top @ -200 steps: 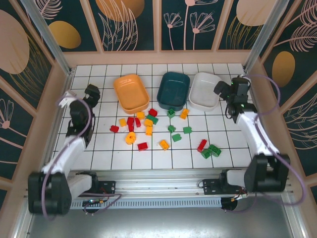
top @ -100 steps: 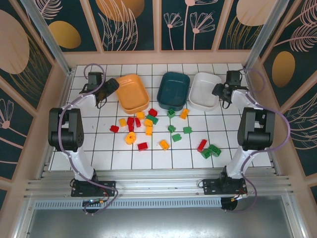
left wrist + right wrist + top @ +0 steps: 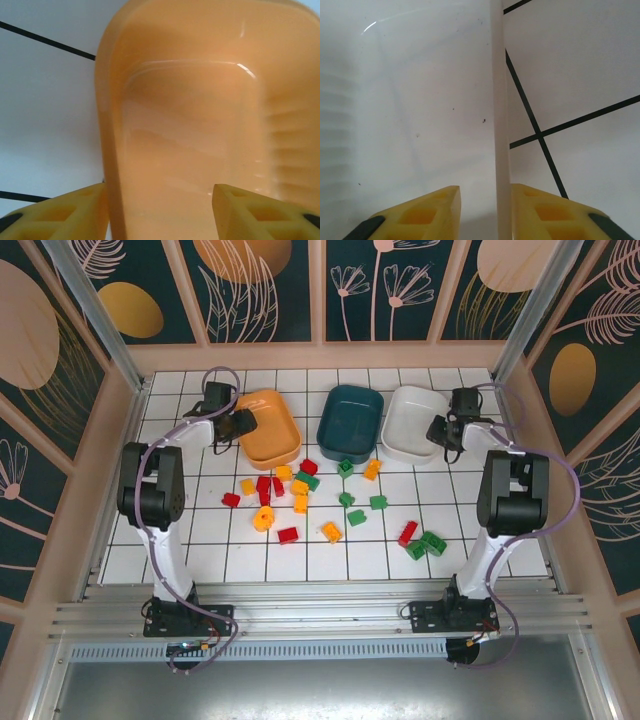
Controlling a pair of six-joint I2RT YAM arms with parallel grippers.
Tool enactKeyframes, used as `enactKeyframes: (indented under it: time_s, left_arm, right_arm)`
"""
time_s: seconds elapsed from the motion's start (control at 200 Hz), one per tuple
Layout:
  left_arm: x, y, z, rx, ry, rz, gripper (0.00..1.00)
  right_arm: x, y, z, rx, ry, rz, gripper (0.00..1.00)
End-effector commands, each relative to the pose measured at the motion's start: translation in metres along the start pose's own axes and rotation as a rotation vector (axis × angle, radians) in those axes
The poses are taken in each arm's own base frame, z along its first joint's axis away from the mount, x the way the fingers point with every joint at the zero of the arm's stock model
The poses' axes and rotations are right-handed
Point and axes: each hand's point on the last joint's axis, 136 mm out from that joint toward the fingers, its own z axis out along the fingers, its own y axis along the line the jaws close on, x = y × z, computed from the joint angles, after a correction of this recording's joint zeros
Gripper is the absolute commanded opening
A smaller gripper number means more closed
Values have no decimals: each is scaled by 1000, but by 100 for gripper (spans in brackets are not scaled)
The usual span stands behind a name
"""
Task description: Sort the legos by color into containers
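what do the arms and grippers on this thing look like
Both arms match: white tubular links between bulky black joint housings, with a loose purple cable running along the left arm and the right arm alike. The left gripper and right gripper have chunky yellow fingers with moulded rectangular pockets and small black patches.

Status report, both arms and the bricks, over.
Left gripper open astride orange bowl rim. Right gripper nearly shut astride white bowl rim. Legos loose on table, none binned. Nothing blocking.
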Motion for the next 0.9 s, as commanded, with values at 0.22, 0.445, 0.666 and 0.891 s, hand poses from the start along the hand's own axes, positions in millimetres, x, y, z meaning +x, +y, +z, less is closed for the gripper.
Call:
enactKeyframes:
  time_s: [0.22,0.445,0.666,0.891]
  left_arm:
    - [-4,4,12,-45,23,139,23]
    - [-28,-2,13,-74,-8,284,10]
    - [-44,-11,13,-67,-29,358,9]
    - [-37,-17,29,-18,10,322,10]
  right_arm:
    - [-2,30,12,-32,-21,-125,19]
    - [-2,48,16,-58,-24,-217,15]
    - [-5,54,14,-84,-29,-264,13]
    - [7,75,14,-159,-7,-287,13]
